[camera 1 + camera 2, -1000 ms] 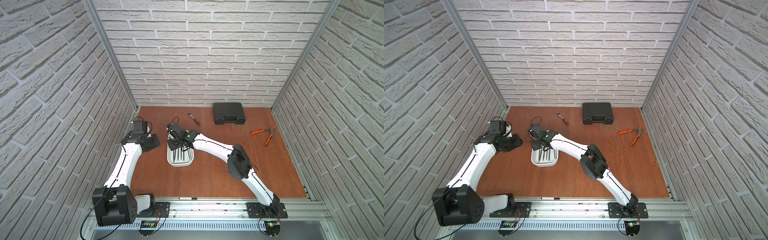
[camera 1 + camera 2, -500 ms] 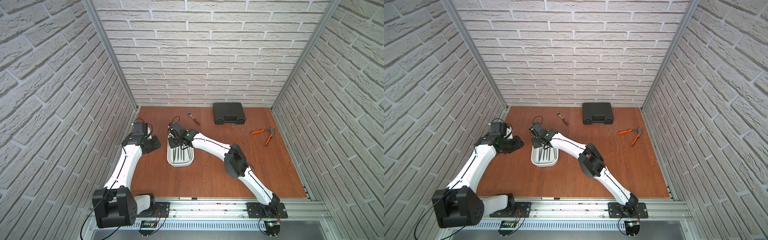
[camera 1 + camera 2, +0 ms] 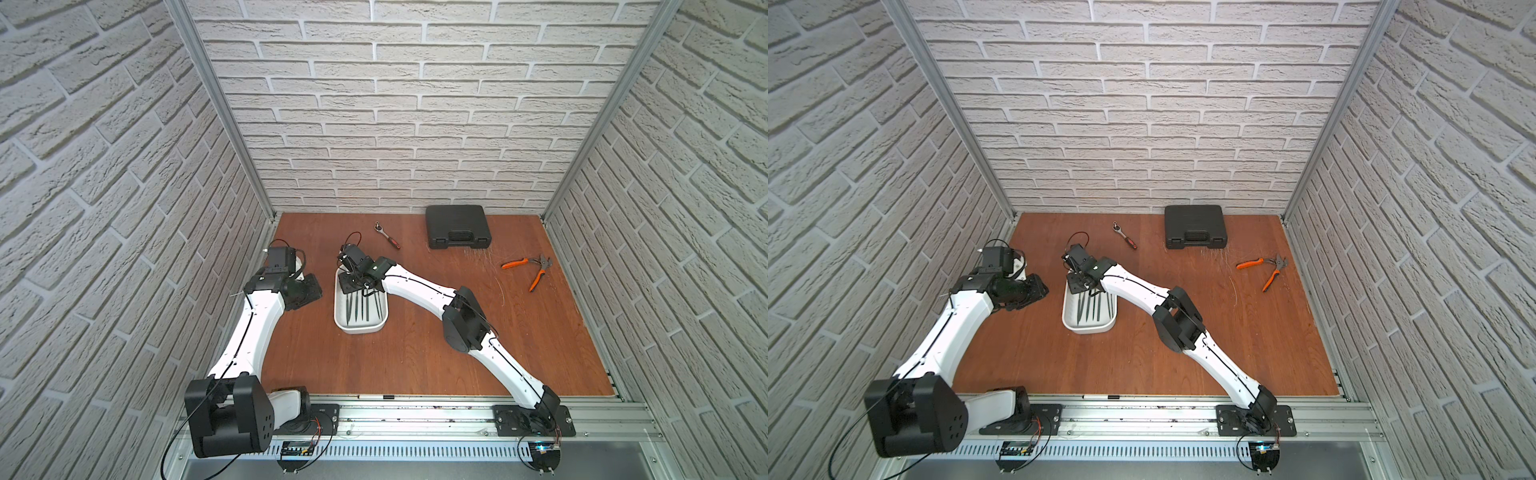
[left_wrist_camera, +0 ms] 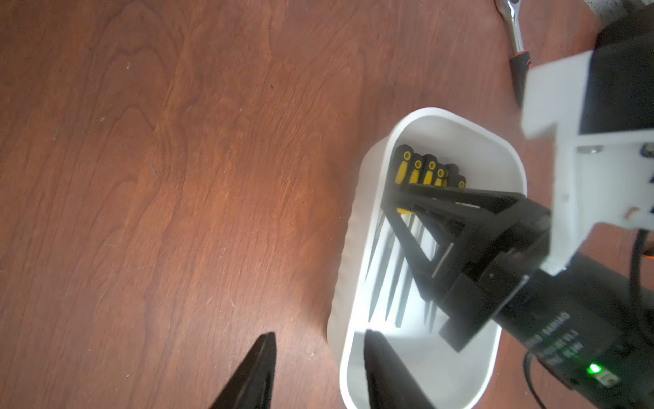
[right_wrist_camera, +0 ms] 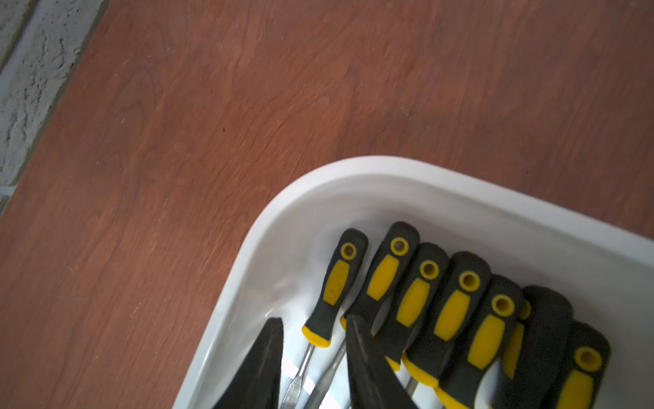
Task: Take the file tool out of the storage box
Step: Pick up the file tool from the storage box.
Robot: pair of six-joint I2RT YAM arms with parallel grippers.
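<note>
Picking one file point(image 5: 336, 283) from a crowded box point(image 3: 360, 330)
The left end effector point(image 4: 320, 333) hangs open, empty, beside the box; farther in, the right end effector point(image 5: 315, 318) stands open astride the outermost file; a skewed pinch could catch its neighbour point(image 5: 384, 276) or drag the box.

Both top views are taken from high above the near rail, aimed down and toward the back wall; the whole surface point(image 3: 415, 357) is covered, from afar. Left wrist view: held near, looking down along the storage box point(image 4: 357, 226). Right wrist view: held closer still, over the end where the file handles point(image 5: 453, 311) lie. The box is shared by all four views.
</note>
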